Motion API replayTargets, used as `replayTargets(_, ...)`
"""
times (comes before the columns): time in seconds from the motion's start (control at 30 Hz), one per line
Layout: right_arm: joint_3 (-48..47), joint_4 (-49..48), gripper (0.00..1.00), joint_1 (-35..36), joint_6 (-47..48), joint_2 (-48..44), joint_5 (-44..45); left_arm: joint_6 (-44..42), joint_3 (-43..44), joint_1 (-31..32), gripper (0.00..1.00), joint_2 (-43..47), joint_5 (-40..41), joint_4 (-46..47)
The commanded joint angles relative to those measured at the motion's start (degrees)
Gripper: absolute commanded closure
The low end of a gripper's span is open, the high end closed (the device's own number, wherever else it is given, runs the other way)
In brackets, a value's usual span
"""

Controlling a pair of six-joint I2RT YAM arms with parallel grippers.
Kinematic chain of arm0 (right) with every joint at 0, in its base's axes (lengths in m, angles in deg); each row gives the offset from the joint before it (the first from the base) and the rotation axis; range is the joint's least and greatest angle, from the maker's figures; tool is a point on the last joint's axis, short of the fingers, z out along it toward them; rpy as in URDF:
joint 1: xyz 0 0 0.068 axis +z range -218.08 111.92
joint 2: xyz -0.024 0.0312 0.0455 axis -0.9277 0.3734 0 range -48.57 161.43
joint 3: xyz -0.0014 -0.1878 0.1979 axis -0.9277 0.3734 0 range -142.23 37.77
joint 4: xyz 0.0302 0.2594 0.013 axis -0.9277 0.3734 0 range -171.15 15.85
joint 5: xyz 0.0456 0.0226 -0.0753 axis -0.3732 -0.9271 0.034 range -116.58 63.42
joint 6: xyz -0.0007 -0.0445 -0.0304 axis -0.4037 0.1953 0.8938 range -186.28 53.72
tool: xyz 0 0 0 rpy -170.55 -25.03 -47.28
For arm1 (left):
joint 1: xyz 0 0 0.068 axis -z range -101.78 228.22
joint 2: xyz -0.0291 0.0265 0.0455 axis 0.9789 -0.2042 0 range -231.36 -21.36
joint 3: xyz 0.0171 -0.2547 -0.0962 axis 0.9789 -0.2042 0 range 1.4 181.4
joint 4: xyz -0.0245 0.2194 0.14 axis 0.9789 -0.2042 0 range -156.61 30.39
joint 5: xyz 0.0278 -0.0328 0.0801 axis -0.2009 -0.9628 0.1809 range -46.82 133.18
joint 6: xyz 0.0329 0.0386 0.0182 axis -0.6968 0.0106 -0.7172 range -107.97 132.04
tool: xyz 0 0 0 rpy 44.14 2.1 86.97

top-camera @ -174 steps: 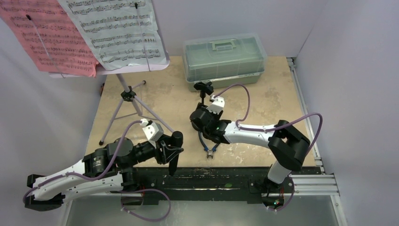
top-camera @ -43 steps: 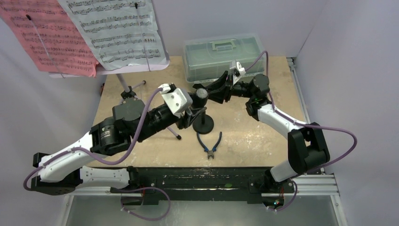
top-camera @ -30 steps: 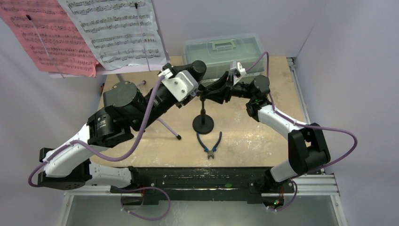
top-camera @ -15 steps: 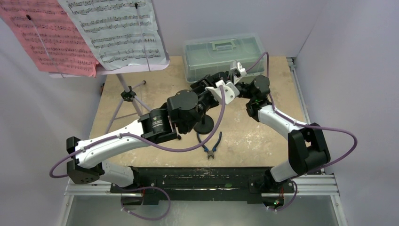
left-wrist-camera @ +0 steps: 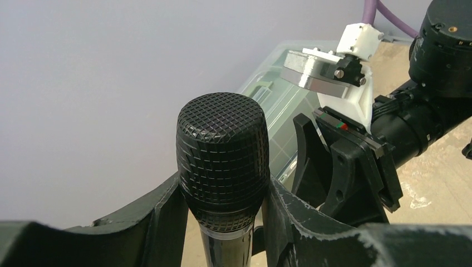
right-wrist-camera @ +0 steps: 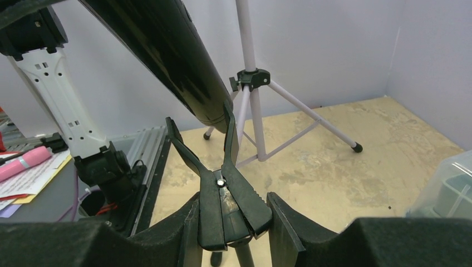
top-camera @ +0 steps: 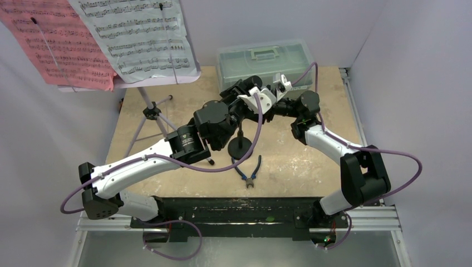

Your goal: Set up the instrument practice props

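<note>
My left gripper [left-wrist-camera: 224,188] is shut on the black microphone [left-wrist-camera: 222,150], just below its mesh head. My right gripper [right-wrist-camera: 232,203] is shut on the spring clip [right-wrist-camera: 225,192] at the top of the black round-based stand [top-camera: 240,148]. The clip's prongs are spread, and the microphone body [right-wrist-camera: 167,50] slants down between them. In the top view both grippers meet above the stand, the left wrist covering the right fingertips. The lilac music stand [top-camera: 151,113] stands at the back left with the pink sheet [top-camera: 50,44] and the white sheet [top-camera: 139,36] on it.
Blue-handled pliers [top-camera: 249,168] lie just in front of the stand's base. The translucent green toolbox [top-camera: 261,64] sits at the back, right behind both grippers. The music stand's tripod legs [right-wrist-camera: 289,119] spread over the left of the table [top-camera: 311,161]. Walls close in on the sides.
My left arm has swung the microphone from the left front up and over to the stand's clip. My right gripper has risen and closed on the clip.
</note>
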Motion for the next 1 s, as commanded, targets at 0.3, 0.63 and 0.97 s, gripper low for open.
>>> replayTargets(0.3, 0.2, -4.0, 1.0, 0.4, -1.4, -2.6, -0.8, 8.0, -8.6, -1.7, 1.0, 2.7, -3.5, 16.7)
replayTargets(0.63, 0.3, -4.4, 1.0, 0.5, -1.6, -2.6, -0.7, 13.1, -19.6, -1.8, 1.0, 6.8, -5.1, 34.1)
replayTargets(0.97, 0.1, -4.2, 1.0, 0.7, -1.7, -3.0, -0.6, 13.1, -21.5, -1.8, 1.0, 3.9, -9.9, 40.9)
